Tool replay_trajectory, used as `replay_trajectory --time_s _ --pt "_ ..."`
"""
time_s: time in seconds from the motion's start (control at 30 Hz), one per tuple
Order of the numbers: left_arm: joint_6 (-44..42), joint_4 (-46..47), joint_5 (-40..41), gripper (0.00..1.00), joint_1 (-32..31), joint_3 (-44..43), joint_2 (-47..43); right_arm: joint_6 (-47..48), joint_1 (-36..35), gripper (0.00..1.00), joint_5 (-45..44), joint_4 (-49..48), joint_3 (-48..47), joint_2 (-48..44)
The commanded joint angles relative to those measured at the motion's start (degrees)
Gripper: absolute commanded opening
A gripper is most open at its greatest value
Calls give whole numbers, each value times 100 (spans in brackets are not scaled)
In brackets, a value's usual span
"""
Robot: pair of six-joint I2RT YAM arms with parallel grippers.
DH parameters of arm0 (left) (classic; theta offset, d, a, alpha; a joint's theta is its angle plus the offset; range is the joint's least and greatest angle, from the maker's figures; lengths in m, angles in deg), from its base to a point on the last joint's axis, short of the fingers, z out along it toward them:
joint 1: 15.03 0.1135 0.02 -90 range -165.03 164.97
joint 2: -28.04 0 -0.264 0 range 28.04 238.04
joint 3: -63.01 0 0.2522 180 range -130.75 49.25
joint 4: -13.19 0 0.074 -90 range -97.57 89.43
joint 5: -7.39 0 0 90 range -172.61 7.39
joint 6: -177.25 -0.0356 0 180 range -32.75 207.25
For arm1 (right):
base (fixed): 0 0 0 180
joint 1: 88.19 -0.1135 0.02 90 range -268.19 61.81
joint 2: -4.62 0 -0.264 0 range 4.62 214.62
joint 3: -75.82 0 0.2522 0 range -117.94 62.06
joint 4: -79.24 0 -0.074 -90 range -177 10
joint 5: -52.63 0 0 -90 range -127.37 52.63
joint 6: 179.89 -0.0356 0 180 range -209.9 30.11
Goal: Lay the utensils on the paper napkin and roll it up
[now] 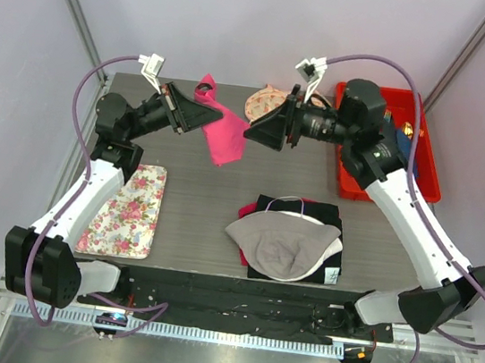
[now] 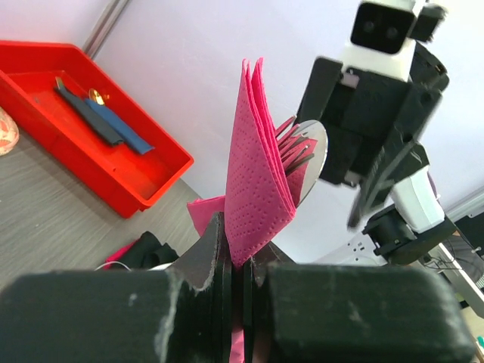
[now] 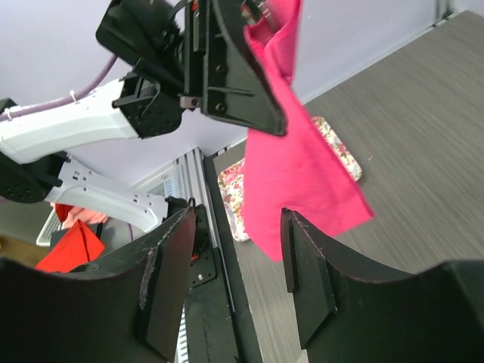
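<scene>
Left tool (image 2: 236,259) is clamped on the paper napkin (image 2: 257,189) and holds it up in the air over the far middle of the desk (image 1: 204,194). The jaws are pressed together with the pink folds pinched between them. In the left wrist view the napkin stands up out of the jaws as a folded multi-layer wedge. The utensils (image 2: 308,147) are tucked in its folds: silver fork tines and a shiny rounded bit stick out on the side toward the right arm. How many pieces are in there can't be told. From the top view the napkin hangs below the left tool as a loose pink sheet, off the desk surface. Right tool (image 3: 240,227) is apart, both fingers (image 3: 170,280) spread wide and nothing gripped. It faces the left tool at close range, and the napkin's lower edge hangs just beyond its fingertips without touching. Floral mat (image 1: 130,206) lies flat on the left side of the desk, well apart from the napkin. A grey cap (image 1: 279,245) sits on folded black fabric (image 1: 328,216) near the front middle. Red tray (image 2: 45,102) is at the far right and holds dark navy napkin rolls (image 2: 106,121) plus a gold utensil (image 2: 97,96).
</scene>
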Motion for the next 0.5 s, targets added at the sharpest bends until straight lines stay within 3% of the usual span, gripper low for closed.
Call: replay_trajectory --time_s 0.0,0.3,0.47 --pt "1 158 88 0 35 -128 -29 413 -474 57 -637 265 -189 252" --pt "150 210 79 0 9 -76 -170 721 -950 58 -1130 301 -479 779" --pt "274 404 44 0 -17 12 -222 704 -1082 65 -1025 178 -594 946"
